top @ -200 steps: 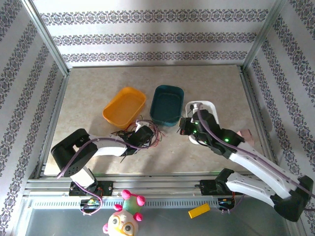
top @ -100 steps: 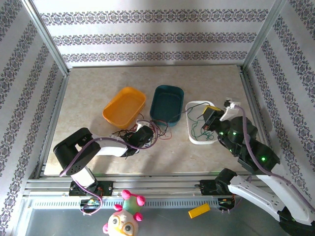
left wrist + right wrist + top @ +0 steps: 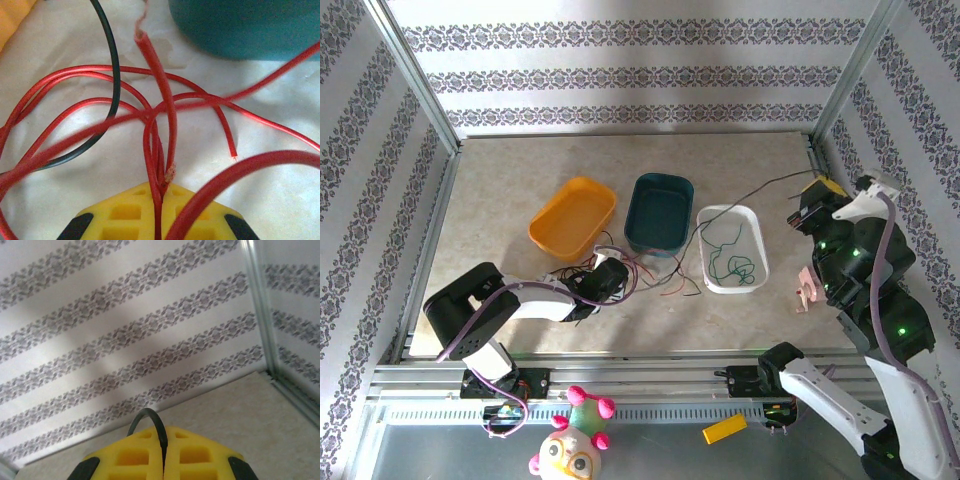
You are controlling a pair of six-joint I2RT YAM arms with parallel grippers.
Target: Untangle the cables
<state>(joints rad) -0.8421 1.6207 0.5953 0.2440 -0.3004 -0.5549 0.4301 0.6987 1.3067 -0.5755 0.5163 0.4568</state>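
The tangle of cables (image 3: 625, 272) lies on the table in front of the orange and teal trays. My left gripper (image 3: 604, 281) is shut low on it; in the left wrist view its yellow fingers (image 3: 125, 215) pinch red cables (image 3: 159, 172), with a black cable (image 3: 114, 75) looping at the left. My right gripper (image 3: 817, 207) is raised at the far right, shut on a black cable (image 3: 159, 425) whose thin line (image 3: 750, 190) runs back over the white tray toward the tangle. A green cable (image 3: 735, 262) lies coiled inside the white tray (image 3: 757, 225).
An orange tray (image 3: 573, 215) and a teal tray (image 3: 659, 210) stand side by side behind the tangle. A small pink object (image 3: 809, 290) lies right of the white tray. Metal frame posts and patterned walls close in the table.
My right arm swung from the white tray out to the right and upward, drawing the black cable out of the tangle. The left gripper stayed on the tangle.
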